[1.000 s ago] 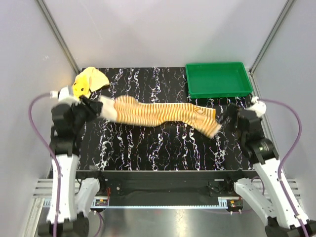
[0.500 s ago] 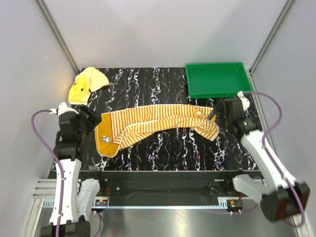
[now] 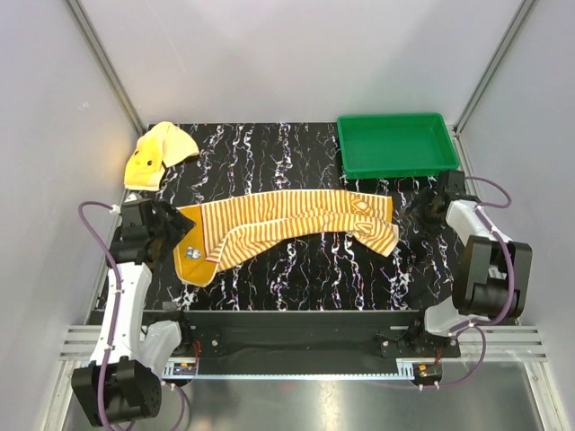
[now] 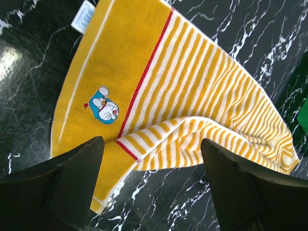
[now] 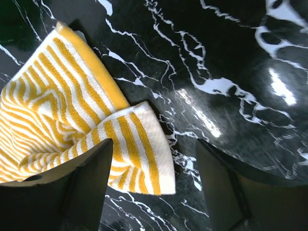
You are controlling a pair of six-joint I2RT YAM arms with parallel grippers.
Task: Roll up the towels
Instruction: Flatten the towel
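The left pincer has come away from the striped towel since one second earlier, when it was still at the towel's raised left end and the right pincer was already open; the towel (image 3: 296, 215) now lies flat on the table (image 3: 296, 274). The left gripper (image 3: 171, 235) stands with its fingers spread and nothing between them, drawn back just off the towel's left end. From the wrist view (image 4: 151, 144) that end lies below and apart from both fingers. The right gripper (image 3: 429, 208) is likewise spread and empty (image 5: 154, 144), just off the towel's right end, and its arm has folded back toward its base. Half a second earlier this gripper was still at the towel's right end. The towel's left end is a plain orange band bearing a small cartoon figure (image 4: 105, 106) and a white label (image 4: 83, 15) at one corner. Part of the striped length is folded over beside this band. The right end (image 5: 62, 96) is rumpled, with one cream-edged corner turned over. Bare table lies open on the near side of the towel, and a wider bare stretch lies on its far side. The yellow towel (image 3: 157, 154) sits crumpled beyond the striped towel's left end, well apart from it and unchanged. The green tray (image 3: 395, 171) stands beyond the right end, close to it but not touching.
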